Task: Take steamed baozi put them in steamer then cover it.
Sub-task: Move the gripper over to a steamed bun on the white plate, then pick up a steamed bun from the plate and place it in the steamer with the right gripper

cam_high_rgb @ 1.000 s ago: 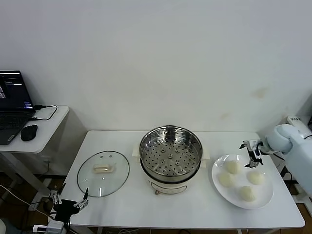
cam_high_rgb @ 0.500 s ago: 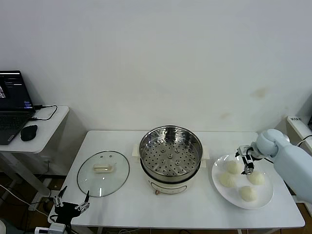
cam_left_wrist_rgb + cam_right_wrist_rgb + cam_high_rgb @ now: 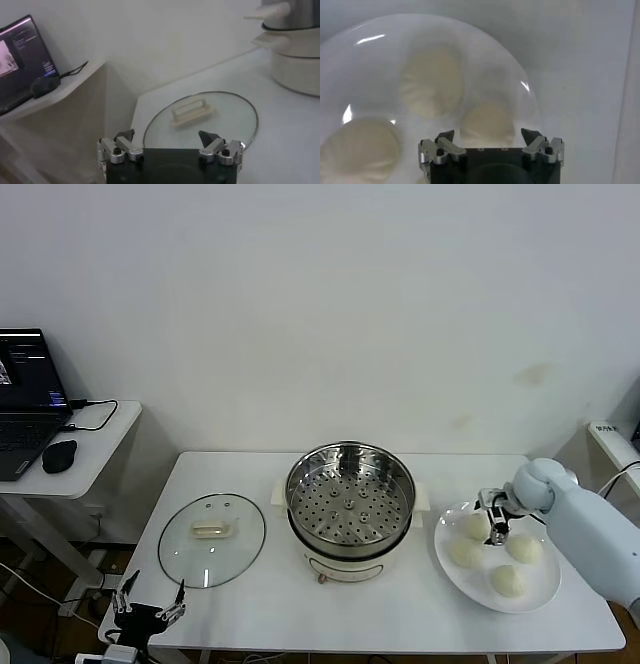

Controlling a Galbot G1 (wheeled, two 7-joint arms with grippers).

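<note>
Four white baozi lie on a white plate at the table's right: one at the back left, one, one and one. My right gripper is open and empty, low over the plate beside the back-left baozi. In the right wrist view the gripper has a baozi just ahead between its spread fingertips, with two more beyond. The steel steamer stands uncovered mid-table with its perforated tray bare. My left gripper is open and empty at the table's front-left corner.
The glass lid with a cream handle lies flat left of the steamer; it also shows in the left wrist view ahead of the left gripper. A side desk with a laptop and mouse stands far left.
My right gripper has moved left and down from the plate's far edge to the back-left baozi. The left gripper has drifted slightly lower.
</note>
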